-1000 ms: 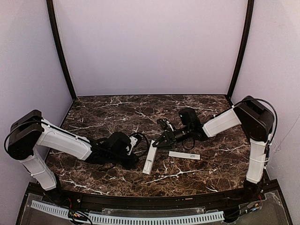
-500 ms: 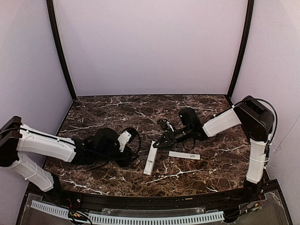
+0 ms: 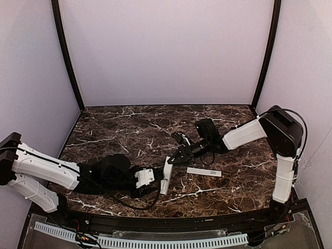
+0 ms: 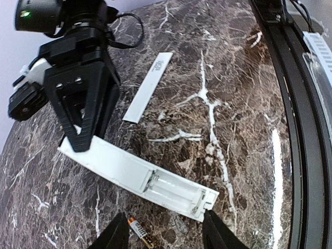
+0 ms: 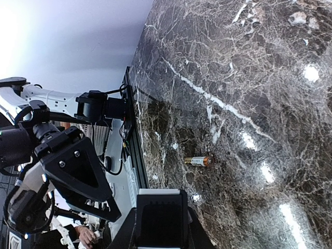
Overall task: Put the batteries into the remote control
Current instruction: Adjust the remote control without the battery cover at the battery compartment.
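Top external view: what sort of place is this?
Probably an enclosed robot test cell, not a home: plain lilac wall panels in black frame posts, a marble-pattern tabletop, left arm and right arm mounted at its near edge.

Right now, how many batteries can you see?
1: a small dark-and-gold cylindrical battery lies on the marble tabletop beside the open, empty compartment of the slim white remote control, close to the open left pincer. Others may be hidden from view.
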Motion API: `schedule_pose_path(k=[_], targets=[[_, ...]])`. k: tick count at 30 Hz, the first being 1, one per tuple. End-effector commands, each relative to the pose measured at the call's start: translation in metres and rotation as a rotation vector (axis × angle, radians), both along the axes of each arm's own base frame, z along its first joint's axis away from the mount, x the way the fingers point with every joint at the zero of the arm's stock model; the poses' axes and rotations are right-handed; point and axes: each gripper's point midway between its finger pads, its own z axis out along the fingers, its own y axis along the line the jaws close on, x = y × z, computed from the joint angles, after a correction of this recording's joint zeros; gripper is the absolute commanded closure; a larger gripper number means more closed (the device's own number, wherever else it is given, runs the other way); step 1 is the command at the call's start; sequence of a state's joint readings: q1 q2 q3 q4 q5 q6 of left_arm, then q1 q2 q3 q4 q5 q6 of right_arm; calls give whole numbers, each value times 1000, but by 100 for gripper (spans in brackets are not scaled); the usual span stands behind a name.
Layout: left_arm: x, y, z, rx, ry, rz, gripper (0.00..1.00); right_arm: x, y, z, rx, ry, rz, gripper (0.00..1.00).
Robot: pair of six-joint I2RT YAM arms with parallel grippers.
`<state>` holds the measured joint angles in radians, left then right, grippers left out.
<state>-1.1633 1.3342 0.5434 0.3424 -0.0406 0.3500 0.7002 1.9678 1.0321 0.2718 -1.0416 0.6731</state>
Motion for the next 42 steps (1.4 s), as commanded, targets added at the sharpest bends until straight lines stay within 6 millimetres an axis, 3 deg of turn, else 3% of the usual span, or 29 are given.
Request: schedule_pose_path(k=[1, 15, 26, 42], targets=[[2, -7, -2, 85, -132, -65, 54, -3, 9, 9, 6, -39, 23, 100], [8, -19, -10, 170, -240, -93, 68, -8, 13, 3, -25, -30, 28, 100], [12, -27, -20, 203, -257, -111, 70, -12, 14, 4, -20, -27, 40, 100], [24, -24, -35, 285, -302, -83, 78, -16, 15, 8, -9, -30, 56, 100]])
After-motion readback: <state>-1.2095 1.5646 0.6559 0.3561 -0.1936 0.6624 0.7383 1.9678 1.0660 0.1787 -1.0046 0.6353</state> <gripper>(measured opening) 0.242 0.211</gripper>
